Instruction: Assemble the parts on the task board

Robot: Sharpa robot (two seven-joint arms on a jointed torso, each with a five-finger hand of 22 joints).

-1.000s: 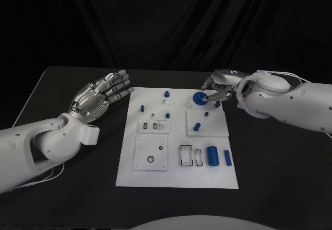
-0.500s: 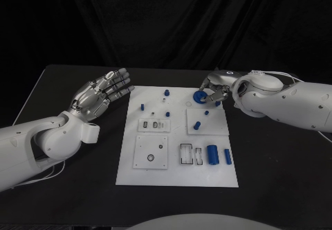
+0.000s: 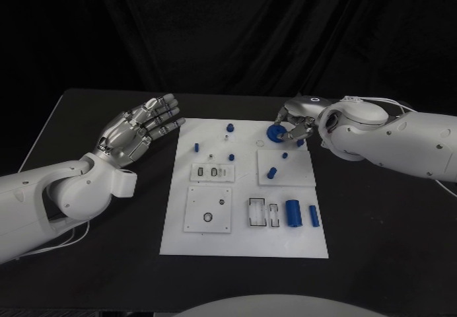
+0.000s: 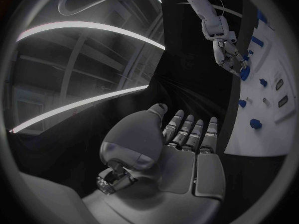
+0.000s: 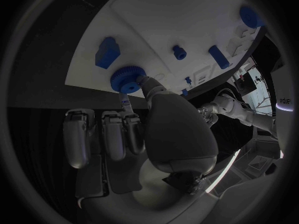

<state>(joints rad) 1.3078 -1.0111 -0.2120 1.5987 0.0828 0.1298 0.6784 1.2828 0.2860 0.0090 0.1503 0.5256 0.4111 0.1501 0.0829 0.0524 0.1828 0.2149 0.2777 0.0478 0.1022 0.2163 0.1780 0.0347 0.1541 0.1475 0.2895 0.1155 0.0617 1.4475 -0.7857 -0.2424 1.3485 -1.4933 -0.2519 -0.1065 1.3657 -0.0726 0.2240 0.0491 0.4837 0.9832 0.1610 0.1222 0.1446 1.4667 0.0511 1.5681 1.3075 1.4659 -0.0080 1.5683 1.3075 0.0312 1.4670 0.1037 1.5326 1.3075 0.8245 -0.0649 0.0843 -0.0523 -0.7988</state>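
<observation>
The white task board [image 3: 243,231] lies in the middle of the black table. At its far right corner my right hand [image 3: 297,121] pinches a blue gear [image 3: 273,135] between thumb and a finger, low over the board. In the right wrist view the thumb tip touches the gear [image 5: 127,78], and a blue block [image 5: 107,52] lies just beside it. My left hand [image 3: 142,129] hovers off the board's left edge with its fingers spread and nothing in them; its bare palm [image 4: 181,149] faces the board [image 4: 274,119].
Small blue pegs [image 3: 228,127] stand in the board's far half, and another peg [image 3: 271,174] stands on the right plate. A thick blue cylinder [image 3: 293,213] and a slim one [image 3: 314,216] lie near the right edge. Slotted white inserts [image 3: 211,174] sit mid-board.
My right wrist has shifted slightly to the left while the gear stays at nearly the same spot. The left hand has not moved.
</observation>
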